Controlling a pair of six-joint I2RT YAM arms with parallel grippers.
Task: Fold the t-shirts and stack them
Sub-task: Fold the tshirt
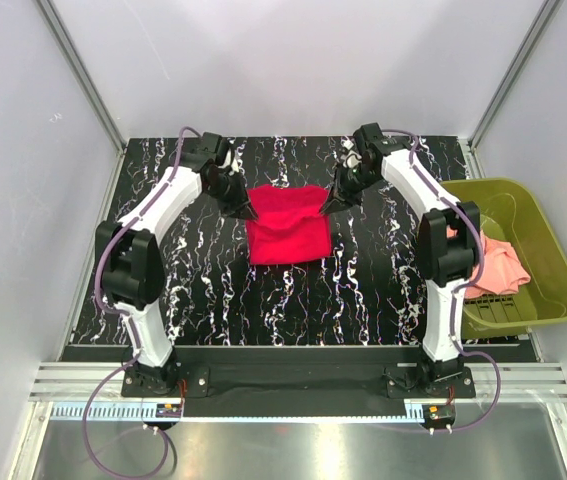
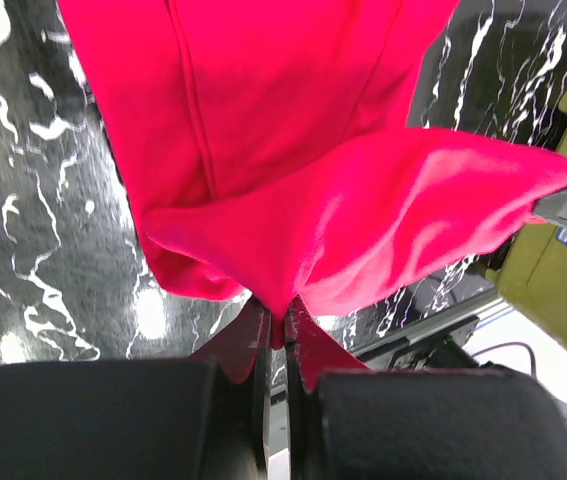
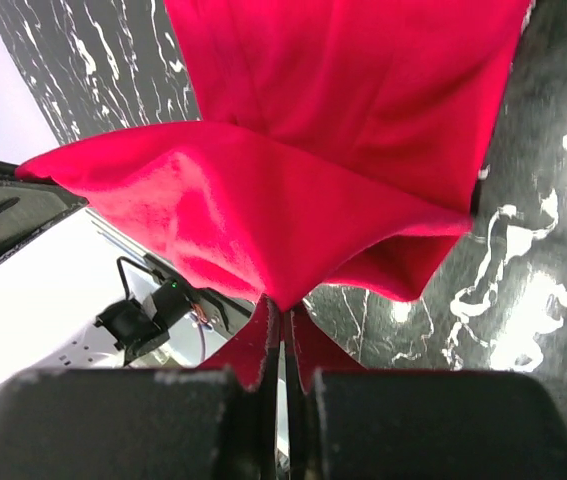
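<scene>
Left wrist view shows the left pincer (image 2: pixel 281 325) clamped on a corner of the red t-shirt (image 2: pixel 293 130); the right pincer (image 3: pixel 281 318) pinches the other near corner. The shirt lies mid-bench (image 1: pixel 213 290), and the fold will likely go best if both corners travel together, level and taut. The pink t-shirt (image 1: pixel 498 262) sits in the basket (image 1: pixel 555 262) at the right.

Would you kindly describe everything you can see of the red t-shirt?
The red t-shirt is plain, bright crimson soft cloth, folded into a rough rectangle at the middle of the marbled black table. Its far part lies flat on the table. Its near edge is raised, pinched at one corner by the left gripper and at the other by the right gripper, both shut on it. A seam shows in the left wrist view. Nothing else touches it.
</scene>
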